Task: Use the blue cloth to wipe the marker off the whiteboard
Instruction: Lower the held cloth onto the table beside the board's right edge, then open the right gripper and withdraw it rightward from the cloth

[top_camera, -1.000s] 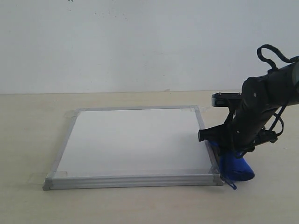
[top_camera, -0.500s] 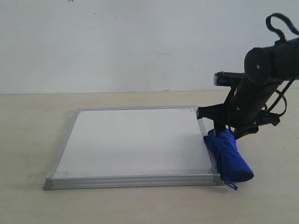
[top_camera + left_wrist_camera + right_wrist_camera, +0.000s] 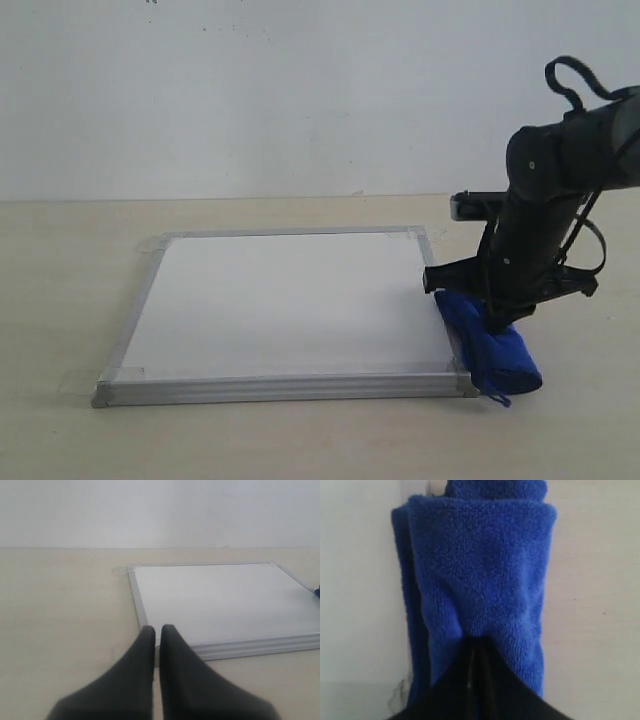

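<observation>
The whiteboard (image 3: 290, 300) lies flat on the table, and its surface shows plain white with no red marker lines in any view. The blue cloth (image 3: 500, 355) lies rolled along the board's right frame, partly on the table. My right gripper (image 3: 495, 320) points down onto the cloth's far end, its jaws shut with nothing in them. My left gripper (image 3: 157, 628) is shut with nothing in it and hangs just short of the whiteboard (image 3: 225, 600) at its near left corner. It is out of the exterior view.
A beige tabletop (image 3: 60, 270) surrounds the board, with a plain white wall (image 3: 300, 90) behind. Clear tape (image 3: 150, 243) holds the board's corners. The right arm's cables (image 3: 575, 80) loop above its wrist.
Half a second ago my right gripper had risen over the cloth's far end. It has since come back down and slightly left, and the cloth lies where it was along the frame.
</observation>
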Motion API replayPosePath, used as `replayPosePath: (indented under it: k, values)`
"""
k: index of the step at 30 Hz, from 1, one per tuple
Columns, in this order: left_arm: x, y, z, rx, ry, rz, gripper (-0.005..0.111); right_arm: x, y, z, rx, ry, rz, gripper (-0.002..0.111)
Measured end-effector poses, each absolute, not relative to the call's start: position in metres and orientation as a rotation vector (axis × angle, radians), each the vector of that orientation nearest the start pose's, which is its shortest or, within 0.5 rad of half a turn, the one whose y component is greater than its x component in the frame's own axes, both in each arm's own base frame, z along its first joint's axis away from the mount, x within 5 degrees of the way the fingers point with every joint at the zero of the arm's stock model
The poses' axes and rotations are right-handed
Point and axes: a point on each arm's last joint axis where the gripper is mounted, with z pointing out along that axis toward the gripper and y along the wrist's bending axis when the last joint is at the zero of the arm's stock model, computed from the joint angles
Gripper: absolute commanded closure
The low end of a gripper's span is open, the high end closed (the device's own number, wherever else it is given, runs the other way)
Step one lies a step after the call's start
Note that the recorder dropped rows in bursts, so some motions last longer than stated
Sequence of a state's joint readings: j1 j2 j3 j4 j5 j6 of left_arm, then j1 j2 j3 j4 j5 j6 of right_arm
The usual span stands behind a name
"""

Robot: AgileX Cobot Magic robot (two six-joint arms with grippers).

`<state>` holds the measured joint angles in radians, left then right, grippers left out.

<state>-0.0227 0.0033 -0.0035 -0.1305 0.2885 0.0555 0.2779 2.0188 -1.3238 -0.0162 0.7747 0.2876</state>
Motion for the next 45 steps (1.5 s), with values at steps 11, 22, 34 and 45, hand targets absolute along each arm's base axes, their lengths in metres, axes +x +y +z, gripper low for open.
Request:
replayPosePath:
  k: [11, 22, 34, 45]
  values:
    - [0.055, -0.005, 0.188, -0.015, 1.77, -0.1, 0.103, 0.38, 0.107, 0.142, -0.078, 2.96, 0.05, 0.108]
    - [0.055, -0.005, 0.188, -0.015, 1.77, -0.1, 0.103, 0.368, 0.104, 0.224, -0.236, 2.722, 0.092, 0.108]
    - [0.055, -0.005, 0.188, -0.015, 1.77, -0.1, 0.103, 0.298, 0.084, 0.207, -0.287, 2.573, 0.115, 0.108]
    - [0.055, -0.005, 0.188, -0.015, 1.77, -0.1, 0.103, 0.254, 0.072, 0.215, -0.287, 2.33, 0.151, 0.108]
